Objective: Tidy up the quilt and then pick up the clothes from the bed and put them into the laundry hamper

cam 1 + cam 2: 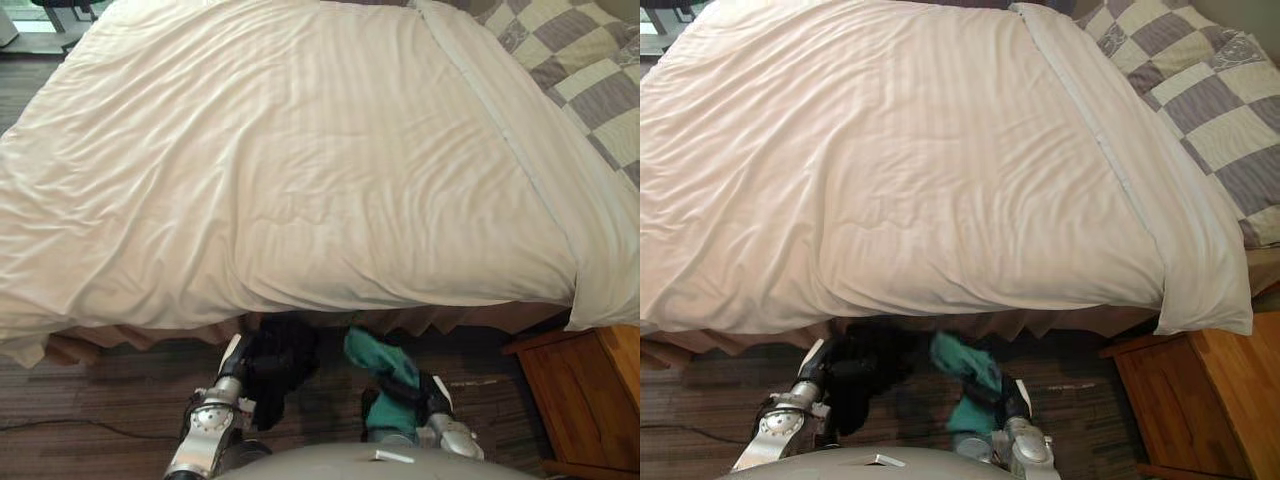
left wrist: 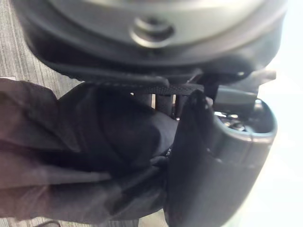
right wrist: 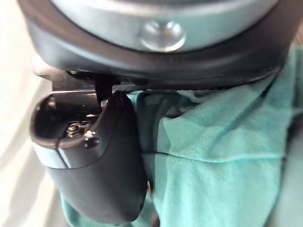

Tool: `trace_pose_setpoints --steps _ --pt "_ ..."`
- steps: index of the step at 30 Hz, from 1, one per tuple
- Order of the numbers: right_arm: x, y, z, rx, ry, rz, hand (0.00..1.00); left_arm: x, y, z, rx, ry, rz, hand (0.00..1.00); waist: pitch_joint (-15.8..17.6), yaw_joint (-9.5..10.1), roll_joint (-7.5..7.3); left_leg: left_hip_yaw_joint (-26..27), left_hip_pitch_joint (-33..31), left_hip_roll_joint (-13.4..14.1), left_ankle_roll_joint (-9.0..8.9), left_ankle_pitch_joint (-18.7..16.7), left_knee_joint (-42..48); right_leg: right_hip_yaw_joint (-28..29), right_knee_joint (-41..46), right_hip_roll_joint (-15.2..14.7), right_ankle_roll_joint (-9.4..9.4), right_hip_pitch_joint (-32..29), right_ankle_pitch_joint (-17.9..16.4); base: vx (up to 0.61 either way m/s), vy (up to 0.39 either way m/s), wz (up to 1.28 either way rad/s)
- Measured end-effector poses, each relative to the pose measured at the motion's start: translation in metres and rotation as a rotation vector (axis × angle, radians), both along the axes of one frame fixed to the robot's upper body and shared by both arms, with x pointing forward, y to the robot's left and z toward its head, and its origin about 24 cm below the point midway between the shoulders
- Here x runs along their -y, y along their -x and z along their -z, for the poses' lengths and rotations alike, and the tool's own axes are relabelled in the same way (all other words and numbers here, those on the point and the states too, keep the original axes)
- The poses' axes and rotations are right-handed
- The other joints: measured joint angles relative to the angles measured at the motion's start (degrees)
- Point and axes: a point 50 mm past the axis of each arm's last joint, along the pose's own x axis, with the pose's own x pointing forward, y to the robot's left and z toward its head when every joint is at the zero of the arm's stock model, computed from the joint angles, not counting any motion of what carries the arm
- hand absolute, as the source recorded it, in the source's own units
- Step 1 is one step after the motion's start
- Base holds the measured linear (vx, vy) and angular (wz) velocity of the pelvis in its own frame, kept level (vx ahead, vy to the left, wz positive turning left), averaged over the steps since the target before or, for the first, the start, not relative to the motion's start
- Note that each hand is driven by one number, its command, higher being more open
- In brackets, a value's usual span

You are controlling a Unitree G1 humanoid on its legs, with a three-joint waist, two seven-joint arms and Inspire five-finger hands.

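1. The quilt (image 1: pixel 300 170) is spread over the bed (image 1: pixel 130 335), with a pillow (image 1: pixel 590 80) at its far right.
2. A cabinet (image 1: pixel 590 400) is set at the near right.
3. Before the bed, the left garment (image 1: pixel 285 360) is held by the left hand (image 1: pixel 245 365) and the right garment (image 1: pixel 372 358) by the right hand (image 1: pixel 425 395).

no words, numbers or signs can be read on the bed, the cloth or the floor. there is a tiny bit of white print on the black garment, beside the thumb of the left hand (image 2: pixel 208 165), near the middle of the left wrist view. it is too small to make out.
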Motion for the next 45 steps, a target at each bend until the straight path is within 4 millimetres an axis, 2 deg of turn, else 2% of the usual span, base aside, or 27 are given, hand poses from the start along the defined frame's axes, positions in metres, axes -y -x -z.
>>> trace_pose_setpoints --steps 3,5,9,11,12,13,14,15,16,17,19,20,21,23,25,26,27,28,29,30,31,32,34,37,40,42,45 --pt "-0.002 0.004 0.004 -0.024 -0.005 0.002 0.00 0.009 0.002 0.002 -0.006 0.021 -0.006 0.00 -0.2 0.51 0.09 -4.2 -1.8 -1.5 0.72 0.8 0.2 3.0 4.2 0.5 -0.43 -0.3 -4.8 0.01 -0.029 0.78" --pt "-0.005 0.000 0.004 -0.022 -0.001 -0.008 0.00 0.011 0.003 0.003 -0.011 0.040 -0.034 0.00 -0.2 0.68 0.75 -7.5 -3.4 -2.4 0.84 2.2 -0.1 1.6 4.1 0.0 -1.09 0.3 -5.5 0.02 -0.014 0.93" --pt "-0.005 -0.010 0.002 -0.010 0.027 -0.074 0.00 0.017 0.002 0.002 0.006 0.117 -0.157 0.00 0.8 2.76 3.72 -18.2 -9.0 -3.7 1.47 5.3 0.2 -5.9 1.6 0.3 -3.05 4.2 -6.1 0.01 -0.034 1.39" --pt "-0.005 -0.019 -0.001 0.014 0.049 -0.081 0.00 0.018 -0.003 -0.004 0.052 0.174 -0.244 0.00 1.8 4.20 5.25 -20.6 -13.2 -5.0 3.93 7.8 1.2 -11.0 2.9 0.4 -4.60 3.7 -7.9 -0.09 -0.049 1.83" --pt "-0.006 -0.027 -0.004 0.035 0.059 -0.079 0.00 0.019 -0.005 -0.009 0.079 0.205 -0.286 0.00 2.4 3.97 6.15 -17.2 -14.8 -6.2 13.93 8.4 -0.6 -14.6 3.3 0.3 -6.11 4.0 -8.9 -0.09 -0.062 2.28" --pt "-0.011 -0.033 -0.006 0.052 0.057 -0.075 0.00 0.016 -0.005 -0.012 0.100 0.207 -0.318 0.00 2.7 3.95 6.32 -6.2 -16.1 -5.0 24.18 2.8 -2.0 -19.0 2.7 -0.3 -6.40 4.9 -8.3 -0.06 -0.079 2.46" --pt "-0.015 -0.038 -0.008 0.066 0.051 -0.072 0.00 0.013 -0.006 -0.013 0.111 0.211 -0.342 0.00 3.1 3.94 5.92 -0.8 -17.3 -4.4 23.79 -0.4 -0.8 -21.0 2.0 -0.7 -6.57 5.5 -7.7 -0.02 -0.055 2.14" --pt "-0.018 -0.044 -0.010 0.084 0.033 -0.055 0.00 0.009 -0.009 -0.016 0.134 0.225 -0.379 0.00 4.1 4.09 5.34 6.0 -20.5 -2.8 21.59 -1.9 5.2 -24.2 2.0 -1.9 -6.25 6.5 -7.6 0.02 -0.003 1.85" --pt "-0.018 -0.050 -0.013 0.101 0.024 -0.034 0.00 0.009 -0.007 -0.016 0.135 0.258 -0.428 0.00 4.0 5.36 6.38 10.9 -23.2 -0.8 20.81 -1.4 16.0 -28.9 2.2 -2.0 -6.27 7.7 -7.7 0.04 0.036 1.86" --pt "-0.016 -0.050 -0.014 0.107 0.021 -0.004 0.00 0.011 0.005 -0.010 0.101 0.291 -0.470 0.00 3.6 6.12 7.56 13.0 -22.1 -0.7 21.35 -1.2 22.7 -32.5 2.3 -1.1 -6.09 10.0 -8.0 0.06 0.036 1.66" --pt "-0.013 -0.052 -0.018 0.136 0.022 0.028 0.00 0.014 0.014 -0.007 0.075 0.314 -0.486 0.00 3.5 6.47 7.83 12.3 -20.7 -3.5 16.87 2.0 18.4 -37.9 2.6 -1.2 -6.44 12.9 -8.3 0.06 0.012 1.79" --pt "-0.012 -0.049 -0.020 0.143 0.019 0.054 0.00 0.015 0.016 -0.009 0.082 0.321 -0.489 0.00 3.9 6.24 6.01 11.2 -18.4 -6.6 17.66 2.9 10.8 -42.8 2.2 -2.6 -6.69 14.5 -8.2 0.08 0.033 2.30" --pt "-0.018 -0.052 -0.024 0.175 -0.001 0.084 0.00 0.008 0.018 -0.010 0.093 0.306 -0.506 0.00 3.8 6.08 4.23 16.5 -18.9 -6.7 18.37 -0.1 12.1 -46.3 1.5 -3.6 -6.53 16.2 -8.1 0.10 0.039 2.00" --pt "-0.019 -0.051 -0.031 0.212 -0.018 0.116 0.00 0.009 0.026 -0.007 0.067 0.298 -0.523 0.00 4.2 6.04 4.05 25.4 -19.6 -3.6 20.15 -0.5 16.5 -51.6 4.2 -2.8 -6.30 17.8 -8.0 0.16 0.063 1.88" --pt "-0.022 -0.043 -0.029 0.200 -0.039 0.138 0.00 0.009 0.029 -0.005 0.052 0.279 -0.539 0.00 4.4 6.54 3.13 21.2 -19.1 -6.0 20.18 -0.4 15.1 -54.5 12.8 -5.6 -7.24 17.4 -6.8 0.18 0.101 1.68" --pt "-0.022 -0.038 -0.030 0.204 -0.044 0.148 0.00 0.010 0.029 -0.005 0.050 0.279 -0.547 0.00 4.3 6.12 3.76 16.8 -18.8 -7.5 20.22 0.6 12.3 -55.0 15.9 -6.6 -7.61 16.9 -8.3 0.16 0.077 1.64" --pt "-0.027 -0.037 -0.032 0.211 -0.059 0.142 0.00 0.008 0.028 -0.006 0.059 0.271 -0.556 0.00 4.0 6.01 3.18 13.7 -18.3 -9.4 20.54 1.3 9.5 -55.8 9.8 -5.5 -6.60 17.0 -9.6 0.18 0.064 1.63" --pt "-0.032 -0.038 -0.034 0.221 -0.073 0.134 0.00 0.004 0.028 -0.006 0.063 0.260 -0.561 0.00 4.2 6.27 2.49 12.9 -17.6 -10.8 20.48 1.3 8.4 -56.4 7.7 -6.1 -7.05 16.2 -8.7 0.16 0.080 1.17" --pt "-0.037 -0.040 -0.036 0.235 -0.104 0.144 0.00 -0.002 0.027 -0.005 0.059 0.240 -0.564 0.00 4.5 6.47 1.81 12.1 -16.8 -12.5 20.15 0.8 8.2 -57.6 12.6 -9.5 -8.39 14.6 -5.0 0.14 0.091 0.62" --pt "-0.039 -0.041 -0.036 0.236 -0.108 0.138 0.00 -0.002 0.025 -0.003 0.050 0.237 -0.564 0.00 4.5 6.80 2.08 11.6 -16.3 -12.9 20.11 0.6 7.6 -56.7 16.7 -11.5 -9.05 13.6 -3.9 0.15 0.132 0.49" --pt "-0.041 -0.042 -0.037 0.241 -0.121 0.118 0.00 -0.004 0.024 -0.003 0.038 0.217 -0.548 0.00 4.9 6.68 3.08 10.2 -14.7 -13.1 20.14 0.6 6.4 -53.2 24.7 -13.9 -14.24 11.2 -0.4 0.12 0.101 0.33" --pt "-0.042 -0.042 -0.037 0.240 -0.124 0.110 0.00 -0.003 0.024 -0.002 0.036 0.212 -0.541 0.00 4.9 6.38 3.76 8.7 -14.3 -12.9 19.63 1.0 6.1 -49.8 26.9 -13.6 -14.71 9.5 -1.6 0.19 0.122 0.69" --pt "-0.042 -0.032 -0.037 0.233 -0.124 0.120 0.00 -0.009 0.011 -0.009 0.082 0.189 -0.511 0.00 5.3 5.62 4.84 2.5 -13.5 -13.1 19.01 1.4 5.1 -33.0 25.8 -5.7 -10.84 4.4 -7.5 0.22 0.073 1.16" --pt "-0.039 -0.013 -0.030 0.189 -0.115 0.142 0.00 -0.004 0.005 -0.012 0.111 0.191 -0.458 0.00 5.4 4.84 3.98 -3.9 -10.8 -16.0 18.73 1.4 3.9 -25.9 23.1 -1.5 -11.09 2.4 -10.3 0.18 -0.003 1.33" --pt "-0.038 -0.014 -0.029 0.195 -0.108 0.133 0.00 0.006 0.005 -0.008 0.087 0.198 -0.405 0.00 5.2 5.05 3.55 -8.4 -8.7 -17.2 18.59 1.9 3.4 -19.4 15.6 4.2 -10.61 0.2 -10.7 0.19 -0.069 0.92" --pt "-0.039 -0.012 -0.027 0.190 -0.104 0.127 0.00 0.013 0.011 -0.003 0.053 0.201 -0.374 0.00 4.8 5.09 2.42 -10.4 -7.2 -19.1 18.14 1.6 3.3 -18.9 9.3 3.9 -10.51 1.3 -10.2 0.14 -0.093 0.74" --pt "-0.041 -0.014 -0.027 0.194 -0.106 0.119 0.00 0.022 0.014 0.002 0.021 0.218 -0.327 0.00 4.2 5.65 1.33 -11.2 -6.3 -21.1 17.05 1.0 2.4 -18.2 5.1 2.3 -9.06 1.4 -4.5 0.12 -0.082 0.28"
